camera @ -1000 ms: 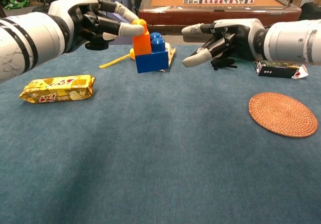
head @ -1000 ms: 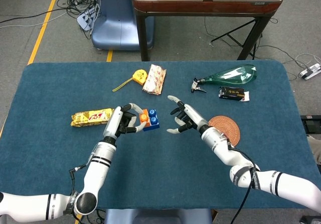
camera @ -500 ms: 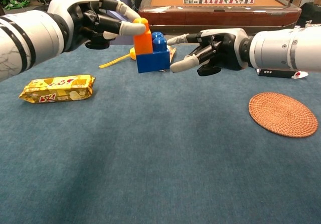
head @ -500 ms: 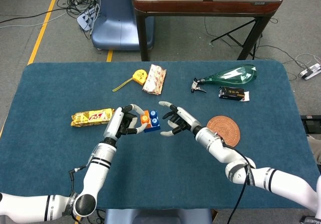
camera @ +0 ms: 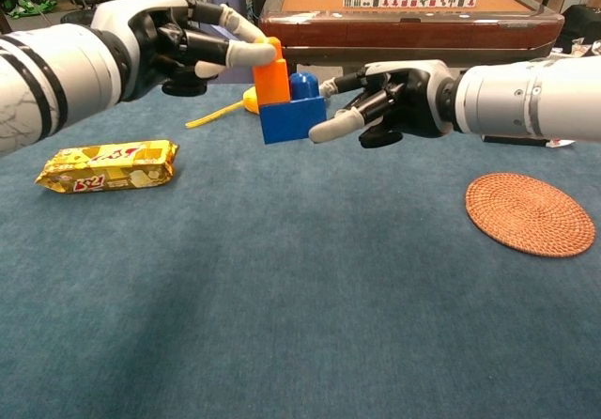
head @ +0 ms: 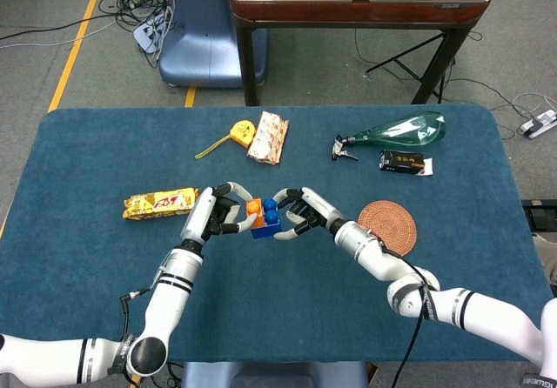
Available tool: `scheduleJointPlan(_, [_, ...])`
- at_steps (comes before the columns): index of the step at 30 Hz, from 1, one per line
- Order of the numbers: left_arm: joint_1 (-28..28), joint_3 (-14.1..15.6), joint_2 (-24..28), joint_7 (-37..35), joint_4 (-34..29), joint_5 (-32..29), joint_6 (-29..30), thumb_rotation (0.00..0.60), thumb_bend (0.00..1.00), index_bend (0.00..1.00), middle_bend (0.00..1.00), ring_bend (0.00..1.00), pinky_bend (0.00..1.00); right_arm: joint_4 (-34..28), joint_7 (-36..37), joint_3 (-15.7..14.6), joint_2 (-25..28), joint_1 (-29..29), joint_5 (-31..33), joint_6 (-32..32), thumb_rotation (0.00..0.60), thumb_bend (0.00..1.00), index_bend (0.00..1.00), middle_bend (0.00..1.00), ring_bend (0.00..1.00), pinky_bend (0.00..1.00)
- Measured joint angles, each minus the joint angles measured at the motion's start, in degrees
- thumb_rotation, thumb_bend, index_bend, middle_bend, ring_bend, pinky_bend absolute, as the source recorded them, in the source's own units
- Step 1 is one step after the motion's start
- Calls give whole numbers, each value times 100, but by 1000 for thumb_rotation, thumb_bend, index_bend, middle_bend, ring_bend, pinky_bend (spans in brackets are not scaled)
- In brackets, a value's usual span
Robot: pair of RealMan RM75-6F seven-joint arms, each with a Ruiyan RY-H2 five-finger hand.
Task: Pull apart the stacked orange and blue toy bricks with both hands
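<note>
While one small orange plastic brick [camera: 272, 79] sits stacked on one blue plastic brick [camera: 293, 118], left hand [camera: 178, 38] grips orange, right hand [camera: 390, 104] grips blue, above the blue-clothed table [camera: 282, 287]

A yellow snack bar [head: 158, 203] is lying left of my fingers, a woven coaster [head: 389, 225] right, a green bottle [head: 400, 130] sitting beyond.

head view high, looking down, chest view low, close, angled down
</note>
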Motion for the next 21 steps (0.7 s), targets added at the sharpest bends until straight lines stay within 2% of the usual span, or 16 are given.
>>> scheduleJointPlan(11, [43,3,1,-96,2,23,-26,600,578,736,878,966,1000,88,134,-67,-93,50,-46,143,600,177,642,1000,1000,1000])
scheduleJointPlan(21, [66,-18,-5,-170,29,21,-55,600,578,737,878,966,1000,161,136,-190,-88,65,-39,246,600,237,667,1000,1000,1000])
